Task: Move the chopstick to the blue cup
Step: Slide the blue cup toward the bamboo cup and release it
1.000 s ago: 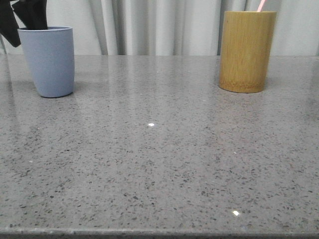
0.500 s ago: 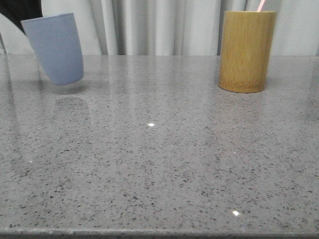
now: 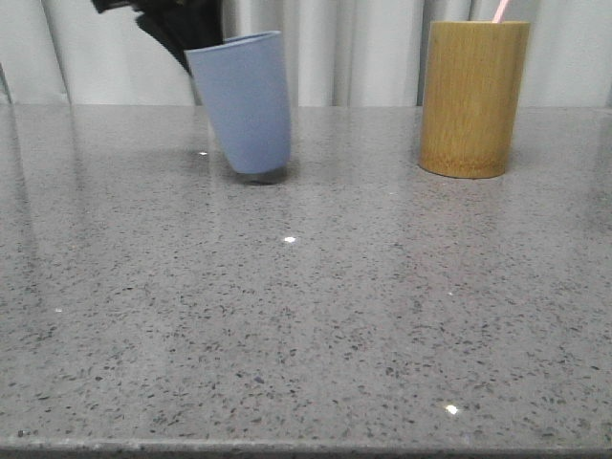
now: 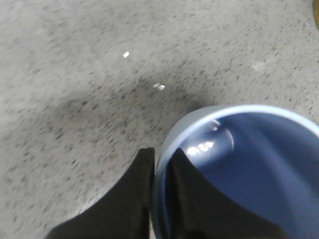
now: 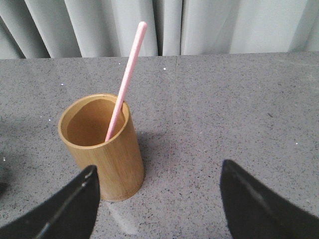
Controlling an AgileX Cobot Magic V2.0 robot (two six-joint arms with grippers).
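The blue cup (image 3: 242, 103) hangs tilted just above the table, left of centre. My left gripper (image 3: 191, 43) is shut on its rim, one finger inside and one outside, as the left wrist view (image 4: 158, 164) shows; the cup (image 4: 259, 164) is empty inside. A pale pink chopstick (image 5: 126, 79) leans in the yellow-brown bamboo cylinder (image 5: 107, 147); in the front view only its tip (image 3: 500, 10) shows above the cylinder (image 3: 473, 98) at the right. My right gripper (image 5: 158, 172) is open and empty, apart from the cylinder, which stands near one finger.
The grey speckled table (image 3: 306, 316) runs to a front edge at the bottom of the front view. Pale curtains (image 3: 363, 48) hang behind the table's back edge.
My left gripper has lifted the blue cup off the table at the far left, tilted it, and carried it to the right toward the bamboo cylinder. The cylinder and chopstick have not moved.
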